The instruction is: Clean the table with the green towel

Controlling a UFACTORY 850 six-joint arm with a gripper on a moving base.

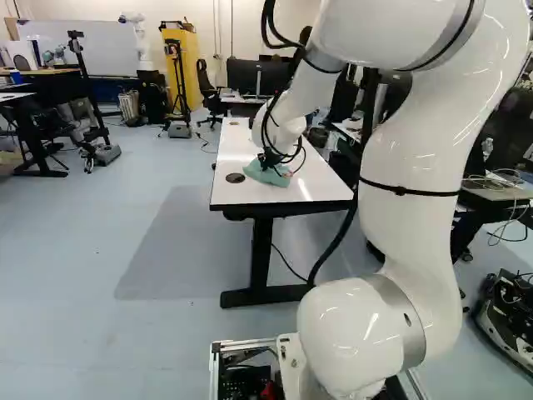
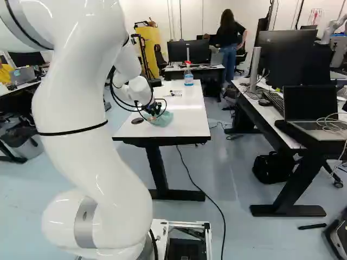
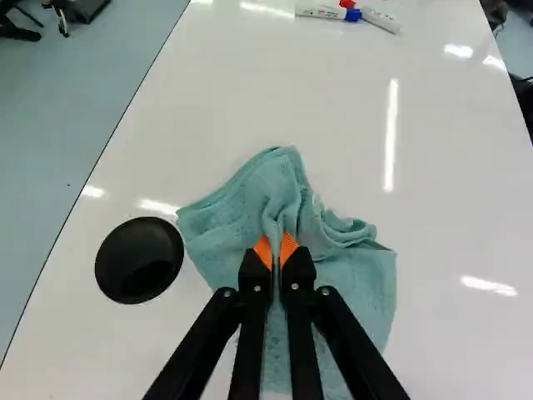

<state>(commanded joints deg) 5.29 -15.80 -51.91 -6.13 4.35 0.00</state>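
12 o'clock = straight ahead from the arm's base. Table [image 2: 187,111] at 12, running lengthwise away. Towel [image 3: 358,287] on its near part; fold between the fingers of the gripper [image 2: 154,110]. Disc [image 3: 139,260] on tabletop, just beside towel, at towel's 9. Markers [image 3: 329,11] farther along table, towel's 12 to 1; spray bottle [image 2: 188,78] beyond them, their 1. Side desk [image 2: 260,111] at table's 2 to 3: laptop [image 2: 312,103] and keyboard [image 2: 271,100] on top, bag [image 2: 272,168] underneath. Far desk [image 2: 211,67] past table's end, about 12, monitor [image 2: 187,50] on it. Whiteboard [image 1: 79,50] far off, near 11.
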